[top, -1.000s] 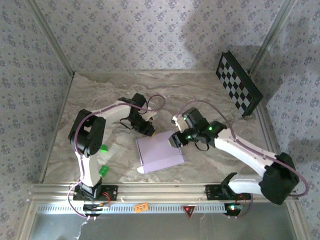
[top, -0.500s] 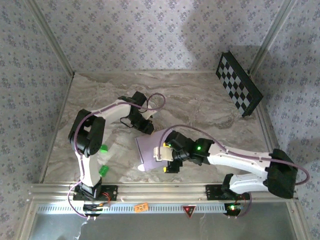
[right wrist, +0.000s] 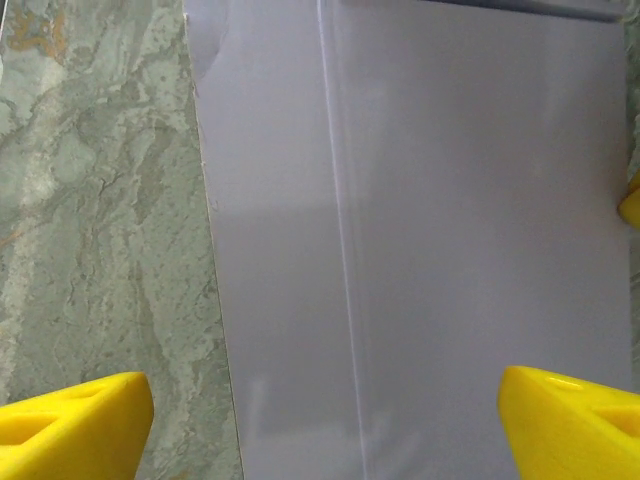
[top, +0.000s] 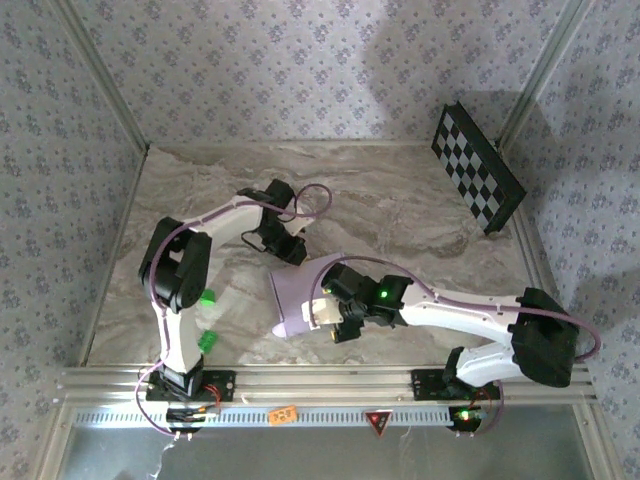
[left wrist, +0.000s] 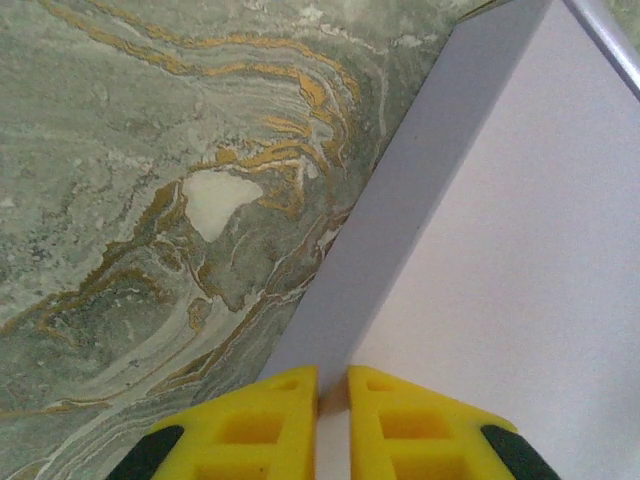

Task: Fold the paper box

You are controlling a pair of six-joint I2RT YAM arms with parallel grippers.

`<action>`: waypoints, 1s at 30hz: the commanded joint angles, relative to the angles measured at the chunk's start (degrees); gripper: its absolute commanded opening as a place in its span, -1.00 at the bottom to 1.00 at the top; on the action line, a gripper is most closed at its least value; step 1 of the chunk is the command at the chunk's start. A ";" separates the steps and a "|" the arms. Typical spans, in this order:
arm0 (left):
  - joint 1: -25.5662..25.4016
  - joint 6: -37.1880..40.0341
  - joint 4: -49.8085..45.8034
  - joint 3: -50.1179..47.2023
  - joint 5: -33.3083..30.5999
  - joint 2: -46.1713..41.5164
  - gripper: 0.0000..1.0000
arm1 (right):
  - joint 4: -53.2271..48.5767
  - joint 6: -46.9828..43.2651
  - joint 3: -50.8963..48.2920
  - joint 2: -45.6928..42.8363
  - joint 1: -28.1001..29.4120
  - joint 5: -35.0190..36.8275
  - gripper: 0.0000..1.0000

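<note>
Marble tabletop (top: 420,200). Left gripper (left wrist: 333,390) pinched shut on edge of paper box (top: 292,292), which lies flat mid-table. Right gripper (right wrist: 325,405) over it, fingers spread wide. Your risk: pressing off-crease buckles thin card, or drags box out of left pinch.

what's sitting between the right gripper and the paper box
Nothing visible. The right gripper is open directly over the paper box, and its wrist view shows bare lavender panel between the fingertips. The left gripper pinches the box's far edge, off to one side.
</note>
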 commanded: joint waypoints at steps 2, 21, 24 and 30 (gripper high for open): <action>0.34 1.47 -1.58 0.91 -4.23 2.54 -0.72 | -0.80 -3.16 2.33 0.28 -0.58 -3.04 0.81; 0.30 2.16 -2.60 3.50 -4.40 5.56 -0.74 | -1.39 -10.51 8.49 4.12 -5.67 -4.06 0.69; 0.33 2.44 -2.93 4.21 -4.05 5.88 -0.74 | -1.39 -13.20 10.23 5.20 -7.40 -4.49 0.66; 0.32 2.89 -3.96 5.83 -3.92 6.84 -0.74 | -2.52 -18.47 14.31 8.24 -10.58 -6.45 0.54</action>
